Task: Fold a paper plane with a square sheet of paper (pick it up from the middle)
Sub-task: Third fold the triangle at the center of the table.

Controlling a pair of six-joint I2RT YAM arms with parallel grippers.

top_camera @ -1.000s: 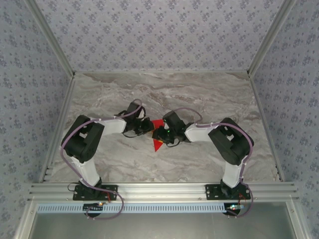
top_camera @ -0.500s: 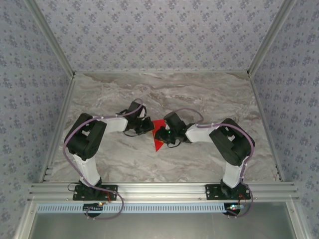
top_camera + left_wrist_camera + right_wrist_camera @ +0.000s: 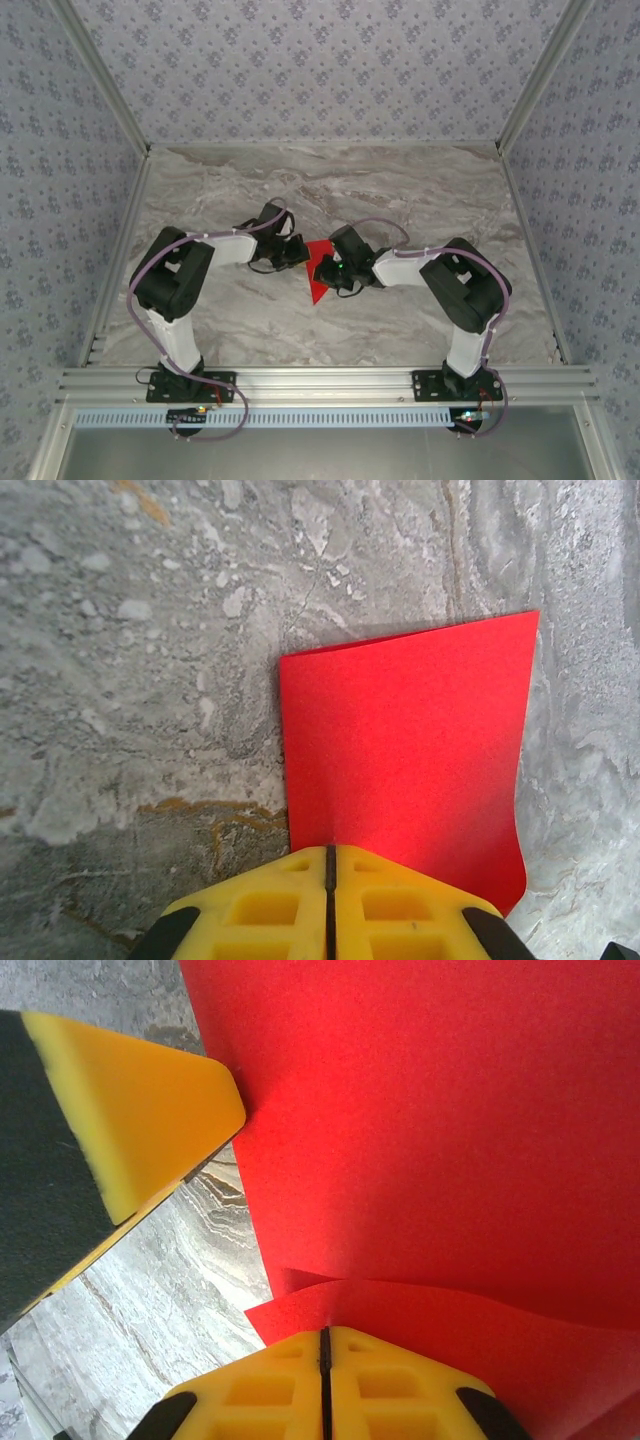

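The square sheet of paper (image 3: pixel 317 290) is bright red and sits at the middle of the marble table, between my two grippers. My left gripper (image 3: pixel 296 254) is shut on one edge of it; in the left wrist view the jaws (image 3: pixel 328 852) meet in a thin line and the paper (image 3: pixel 410 750) spreads away from them. My right gripper (image 3: pixel 319 268) is shut on a raised flap of the paper (image 3: pixel 430 1110), its jaws (image 3: pixel 323 1334) pressed together. One yellow finger (image 3: pixel 140 1110) of the left gripper touches the sheet at the upper left of the right wrist view.
The grey marble table (image 3: pixel 400 190) stretches out on all sides of the paper. Patterned walls and aluminium posts enclose it, and a metal rail (image 3: pixel 330 380) carries both arm bases along the near edge.
My right gripper has closed onto the paper's flap. The left arm's elbow has shifted slightly right; its gripper stays shut. The paper has hardly moved.
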